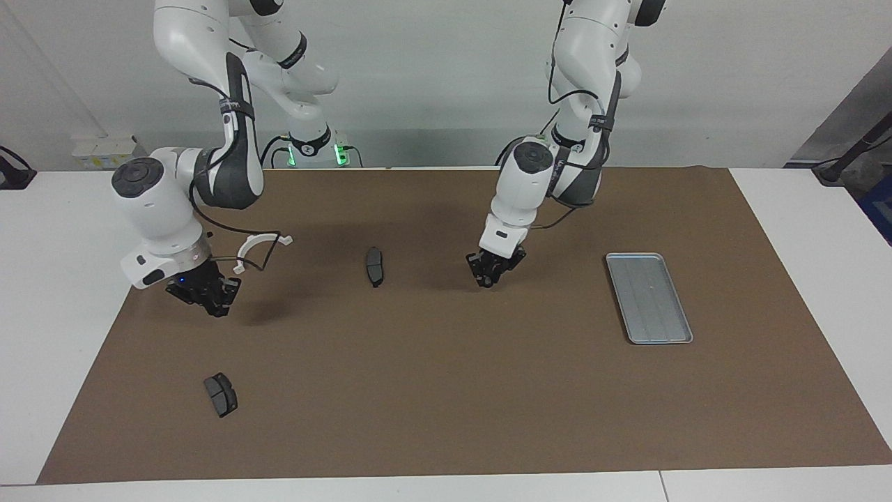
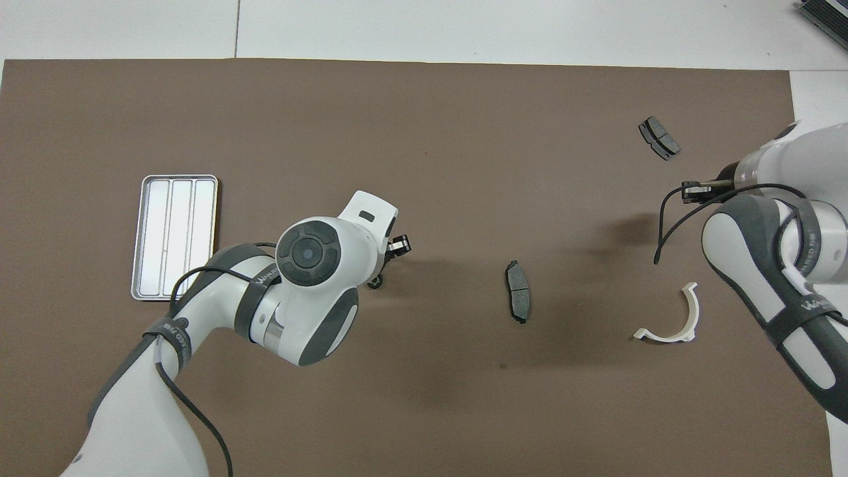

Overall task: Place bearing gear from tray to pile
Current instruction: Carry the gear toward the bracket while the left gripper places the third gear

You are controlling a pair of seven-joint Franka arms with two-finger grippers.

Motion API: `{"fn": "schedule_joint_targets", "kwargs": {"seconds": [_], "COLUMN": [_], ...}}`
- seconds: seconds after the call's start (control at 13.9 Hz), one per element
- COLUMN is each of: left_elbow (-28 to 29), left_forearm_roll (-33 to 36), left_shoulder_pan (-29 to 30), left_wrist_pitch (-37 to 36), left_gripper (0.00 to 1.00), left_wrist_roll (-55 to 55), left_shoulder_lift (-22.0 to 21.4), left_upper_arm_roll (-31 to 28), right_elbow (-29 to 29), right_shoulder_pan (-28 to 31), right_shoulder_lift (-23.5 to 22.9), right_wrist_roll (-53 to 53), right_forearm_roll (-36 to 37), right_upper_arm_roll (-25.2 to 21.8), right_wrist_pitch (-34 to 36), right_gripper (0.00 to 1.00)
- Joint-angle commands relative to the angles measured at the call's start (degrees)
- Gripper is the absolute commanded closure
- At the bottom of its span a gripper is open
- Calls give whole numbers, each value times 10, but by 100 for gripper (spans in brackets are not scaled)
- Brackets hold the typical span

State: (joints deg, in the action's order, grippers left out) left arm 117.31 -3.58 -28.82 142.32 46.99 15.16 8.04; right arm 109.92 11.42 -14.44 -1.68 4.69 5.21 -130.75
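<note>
Flat ribbed silver metal tray [image 1: 649, 298] bare. Left gripper [image 1: 490, 273] down over small round black gear [image 2: 375, 283], finger gap unclear; right gripper [image 1: 207, 296] partly open.

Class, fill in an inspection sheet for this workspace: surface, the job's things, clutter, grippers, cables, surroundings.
Surface: brown mat on a white table; no spills seen.
Job's things: tray empty, beside the left arm. Gear mid-mat, mostly hidden under the left arm. Pile is scattered: bracket and two pads, all apart.
Clutter: nothing seen.
Grippers: left gripper low over the gear; whether it grips cannot be told. Right gripper partly open, over bare mat near the bracket.
Cables: black cable loops off the right wrist above the bracket.
Surroundings: plain wall; green lights at the arm bases.
</note>
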Motion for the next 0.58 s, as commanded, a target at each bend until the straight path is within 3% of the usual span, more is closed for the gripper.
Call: {"fn": "schedule_joint_targets", "kwargs": {"seconds": [0.0, 0.14, 0.29, 0.43, 0.5], "left_elbow": [20, 26, 29, 27, 22], "left_forearm_roll": [-2, -2, -2, -2, -2], "left_shoulder_pan": [-52, -61, -75, -77, -74], "left_wrist_pitch": [10, 35, 49, 50, 41], "left_gripper": [83, 73, 41, 0, 0], "left_wrist_roll": [29, 30, 30, 30, 30], "left_shoulder_lift": [-9, -6, -5, -4, -5], "left_upper_arm_roll": [-10, -9, -9, -9, -11], "right_elbow": [9, 7, 7, 6, 7], "right_shoulder_pan": [18, 19, 4, -1, -1], "right_shoulder_lift": [3, -15, -25, -39, -44], "right_wrist_roll": [-26, -42, -40, -42, -42], "right_forearm_roll": [-13, -13, -14, -13, -14], "right_upper_arm_roll": [8, 9, 9, 9, 9], "right_wrist_pitch": [-7, -20, -36, -42, -46], "right_gripper": [100, 100, 100, 100, 100]}}
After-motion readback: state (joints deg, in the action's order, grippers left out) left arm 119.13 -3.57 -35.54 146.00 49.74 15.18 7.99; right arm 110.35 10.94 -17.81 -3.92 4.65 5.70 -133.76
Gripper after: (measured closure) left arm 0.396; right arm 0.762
